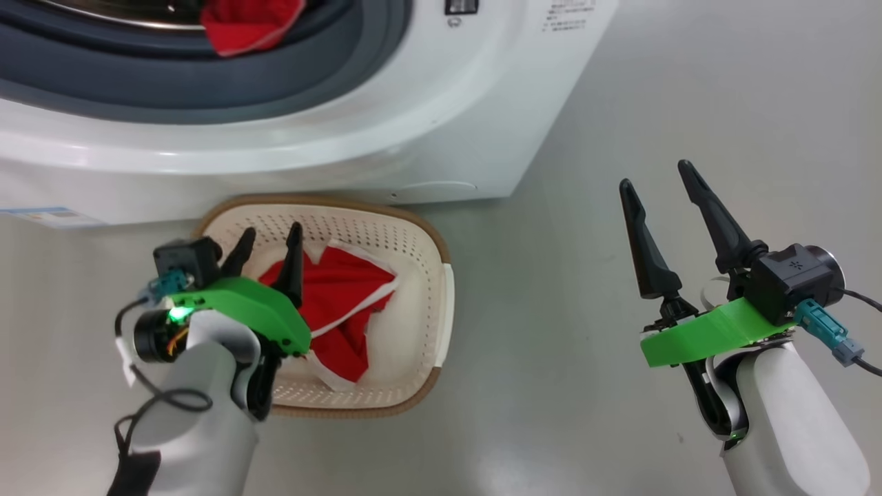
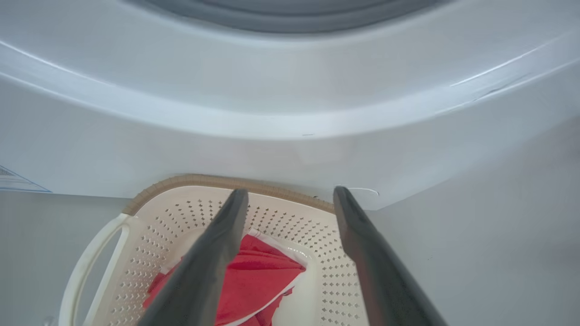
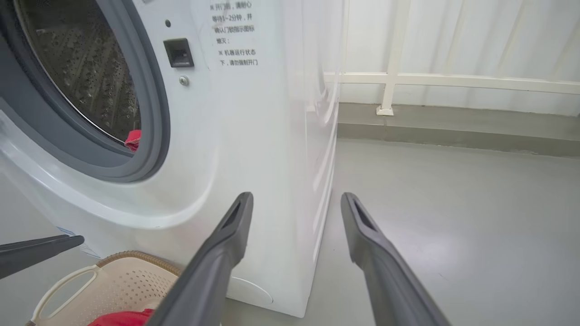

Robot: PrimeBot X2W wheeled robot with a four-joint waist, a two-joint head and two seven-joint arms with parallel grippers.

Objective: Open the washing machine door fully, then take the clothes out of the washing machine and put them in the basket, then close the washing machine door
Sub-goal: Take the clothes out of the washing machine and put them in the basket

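Down at seven o'clock in your head view, the left gripper (image 1: 272,231) hangs over the basket (image 1: 424,275) with its two fingers spread wide and nothing between them. Red clothes (image 1: 344,303) with white trim lie loose in the basket just beneath it. In your left wrist view the cloth sits below and between the fingers, and I cannot tell you whether a fingertip brushes it.

The basket stands on the grey floor (image 1: 654,83), its far rim right against the foot of the washing machine (image 1: 427,124), which takes up the eleven-to-twelve o'clock part of the head view. A second red piece (image 1: 248,27) lies at eleven o'clock, at the lip of the opening and resting on the grey rubber seal (image 1: 138,76).

Over at four o'clock you have the right gripper (image 1: 654,173), well apart from the basket and above the floor. Its fingers are likewise spread wide and hold nothing.

Your right wrist view looks past the machine's front corner. The steel drum (image 3: 81,68) is at ten o'clock, with the red piece low at its edge. The basket is at seven o'clock, and one finger of the left gripper pokes in at eight o'clock. A white railing (image 3: 394,81) runs along the wall at one o'clock.
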